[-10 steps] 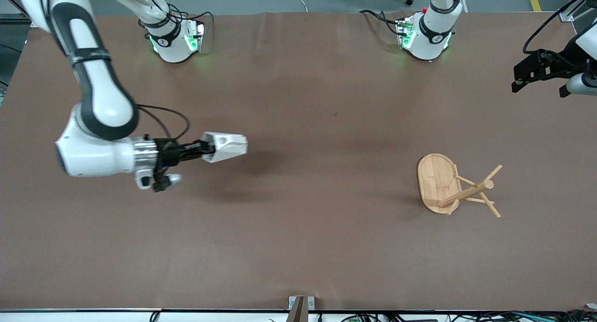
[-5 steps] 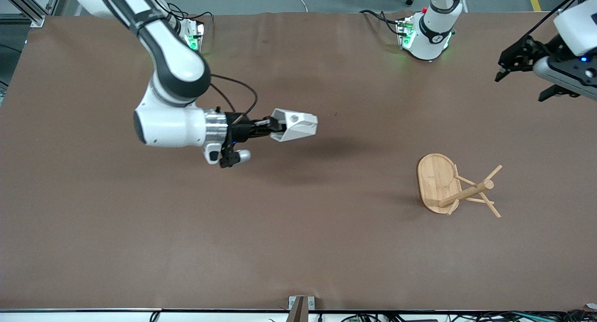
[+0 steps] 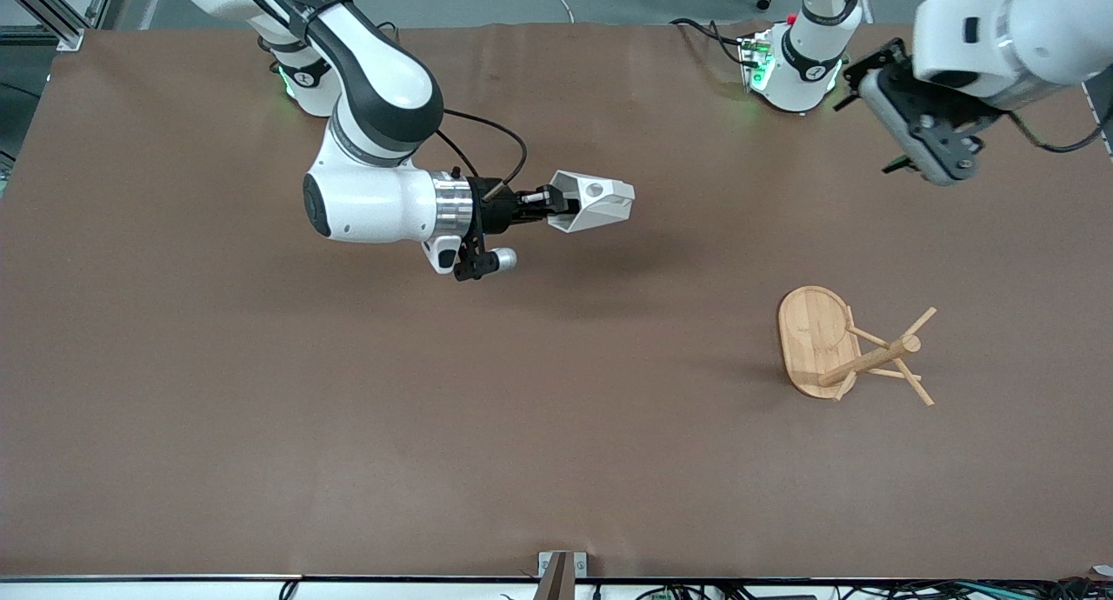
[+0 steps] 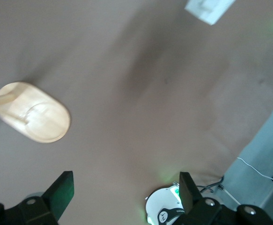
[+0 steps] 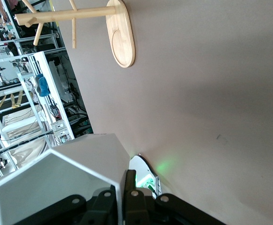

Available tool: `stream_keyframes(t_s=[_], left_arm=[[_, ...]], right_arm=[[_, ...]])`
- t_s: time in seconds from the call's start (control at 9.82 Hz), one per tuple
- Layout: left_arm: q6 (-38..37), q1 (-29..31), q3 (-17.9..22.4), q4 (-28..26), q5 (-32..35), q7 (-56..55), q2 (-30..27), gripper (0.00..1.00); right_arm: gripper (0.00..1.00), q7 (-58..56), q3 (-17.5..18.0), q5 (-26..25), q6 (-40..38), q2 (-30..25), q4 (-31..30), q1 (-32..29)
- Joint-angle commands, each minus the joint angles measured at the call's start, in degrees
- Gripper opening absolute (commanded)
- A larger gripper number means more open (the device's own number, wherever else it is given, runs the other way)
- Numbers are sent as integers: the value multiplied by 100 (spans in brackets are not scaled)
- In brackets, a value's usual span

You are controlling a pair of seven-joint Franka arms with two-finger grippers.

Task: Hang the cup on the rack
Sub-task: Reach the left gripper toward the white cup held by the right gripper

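Note:
The white faceted cup (image 3: 591,202) is held on its side in the air over the middle of the table, its handle hole facing up. My right gripper (image 3: 556,207) is shut on the cup's wall; in the right wrist view the cup (image 5: 56,178) fills the space at the gripper (image 5: 124,187). The bamboo rack (image 3: 856,348) stands on its oval base toward the left arm's end of the table, apart from the cup. It also shows in the right wrist view (image 5: 120,33) and the left wrist view (image 4: 33,112). My left gripper (image 3: 887,117) is open and empty in the air near its base, as its wrist view (image 4: 125,192) shows.
The brown table (image 3: 348,426) carries only the rack. The arm bases (image 3: 791,61) stand along the edge farthest from the front camera. A small metal bracket (image 3: 561,570) sits at the nearest edge.
My right arm has carried the cup toward the left arm's end, to over the middle of the table. My left arm has swung inward from the table's end.

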Motion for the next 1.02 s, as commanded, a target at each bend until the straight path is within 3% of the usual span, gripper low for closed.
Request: stream_keyframes(t_s=[0.0, 0.41, 0.61, 0.92], left_arm=[[50, 7, -267, -520, -395, 328, 37, 98], [1207, 15, -522, -1406, -1161, 742, -60, 97], [1867, 15, -882, -1794, -1284, 734, -60, 96], [2236, 16, -1102, -1971, -1452, 743, -8, 92]], right_arm=[[1, 96, 19, 153, 52, -139, -106, -14], [1, 105, 37, 513, 70, -165, -88, -23], [1, 105, 54, 522, 61, -165, -88, -14], [1, 105, 54, 821, 44, -183, -88, 56]])
